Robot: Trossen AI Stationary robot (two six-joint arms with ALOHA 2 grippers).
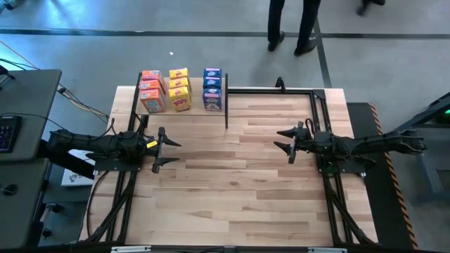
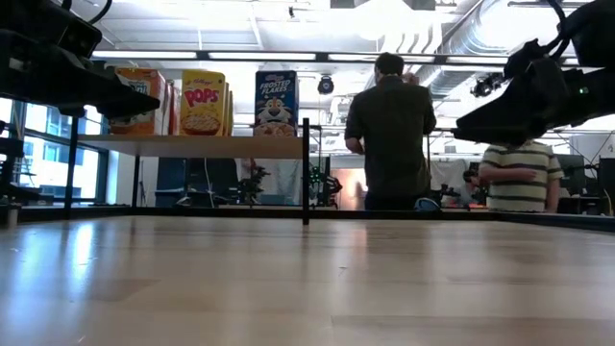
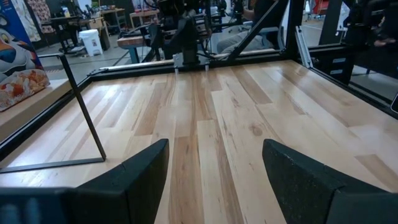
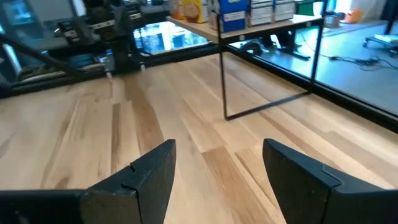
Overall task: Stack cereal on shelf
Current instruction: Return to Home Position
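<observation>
The shelf (image 1: 184, 111), a light-wood board on thin black posts, stands at the table's far left. The cereal stands upright on it in three rows: orange-red boxes (image 1: 151, 91), yellow boxes (image 1: 179, 89) and blue boxes (image 1: 212, 89). The low view shows their fronts, orange-red (image 2: 139, 96), yellow (image 2: 203, 101) and blue (image 2: 276, 101). My left gripper (image 1: 169, 151) hovers open over the table's left side, near of the shelf, with nothing between its fingers (image 3: 134, 180). My right gripper (image 1: 285, 140) hovers open over the right side, also with nothing in it (image 4: 217, 180).
Bare wood tabletop (image 1: 232, 183) lies between the two grippers and toward the near edge. A black metal frame (image 1: 281, 90) runs along the table's far right. Two people (image 2: 389, 125) stand beyond the far edge. A side desk (image 1: 21, 105) is left of the table.
</observation>
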